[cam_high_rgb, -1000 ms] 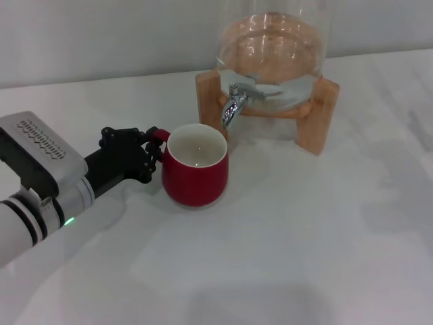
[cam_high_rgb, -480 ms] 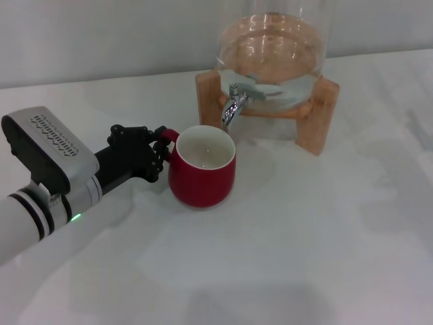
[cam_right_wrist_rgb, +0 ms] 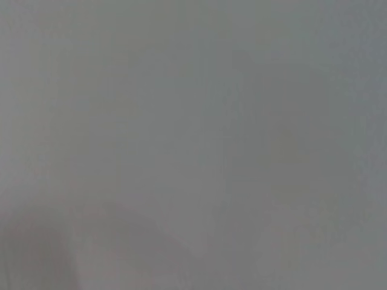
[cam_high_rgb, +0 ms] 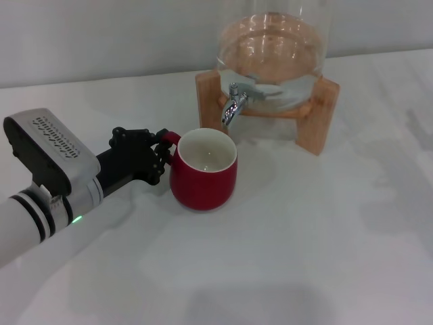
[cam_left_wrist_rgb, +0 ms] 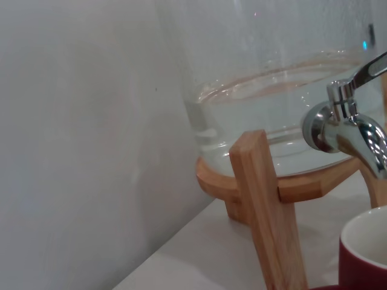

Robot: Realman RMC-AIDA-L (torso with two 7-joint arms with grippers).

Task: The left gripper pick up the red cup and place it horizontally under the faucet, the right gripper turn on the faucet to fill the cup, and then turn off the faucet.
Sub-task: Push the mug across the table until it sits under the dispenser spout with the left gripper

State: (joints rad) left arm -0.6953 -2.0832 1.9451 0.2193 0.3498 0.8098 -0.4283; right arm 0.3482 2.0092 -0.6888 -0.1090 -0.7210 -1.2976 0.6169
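The red cup (cam_high_rgb: 203, 176) stands upright on the white table, just in front of and below the chrome faucet (cam_high_rgb: 235, 103) of the glass dispenser (cam_high_rgb: 273, 47). My left gripper (cam_high_rgb: 160, 154) is shut on the cup's small red handle (cam_high_rgb: 170, 139), reaching in from the left. In the left wrist view the faucet (cam_left_wrist_rgb: 346, 130) is close, and the cup's rim (cam_left_wrist_rgb: 364, 251) shows in one corner. My right gripper is out of view; its wrist view shows only a plain grey surface.
The dispenser sits on a wooden stand (cam_high_rgb: 316, 112) at the back of the white table (cam_high_rgb: 304, 244). A grey wall runs behind it. Water fills the lower part of the glass.
My left gripper has carried the cup to the right and a little toward the faucet. The cup's mouth now sits closer under the spout.
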